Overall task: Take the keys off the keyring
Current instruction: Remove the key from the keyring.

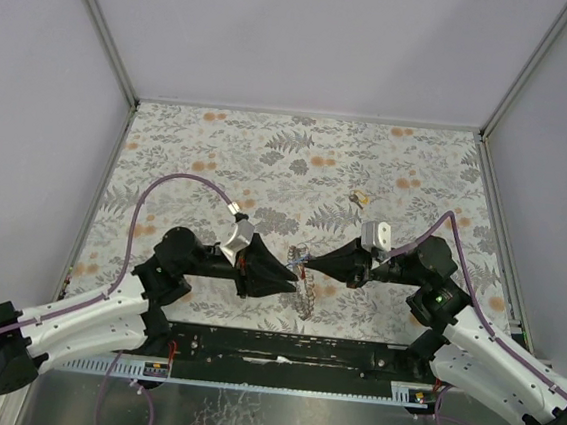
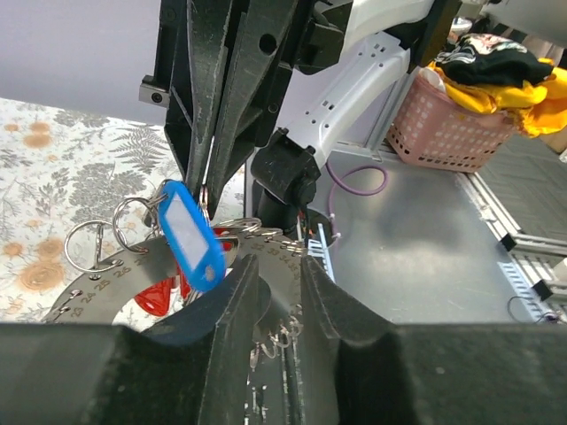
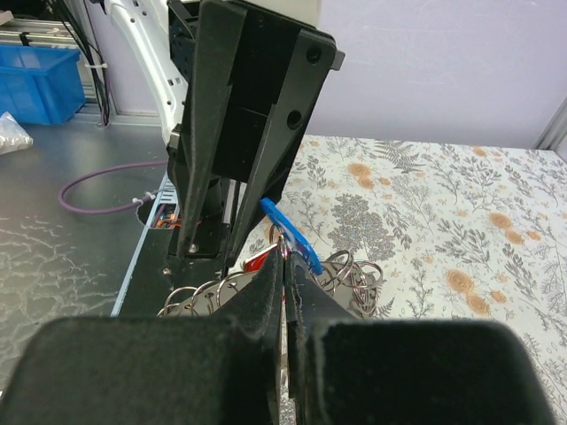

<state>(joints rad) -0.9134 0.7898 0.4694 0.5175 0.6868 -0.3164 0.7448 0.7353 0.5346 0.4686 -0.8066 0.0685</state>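
Observation:
The keyring (image 2: 115,279), a flat grey numbered band carrying many small wire loops, is held in the air between both arms and hangs below them (image 1: 303,297). My left gripper (image 2: 279,292) is slightly open at its band, which shows in the gap between the fingers. A blue-tagged key (image 2: 190,235) and a red one (image 2: 158,297) dangle from it. My right gripper (image 3: 285,257) is shut on the small wire loop of the blue key (image 3: 297,239). The two grippers meet tip to tip (image 1: 303,266). Another small key (image 1: 358,197) lies loose on the floral cloth.
The floral cloth (image 1: 219,156) ends at a metal rail (image 1: 280,358) by the arm bases. White walls close in three sides. A pink basket of clothes (image 2: 443,124) and a blue bin (image 3: 35,84) stand off the table.

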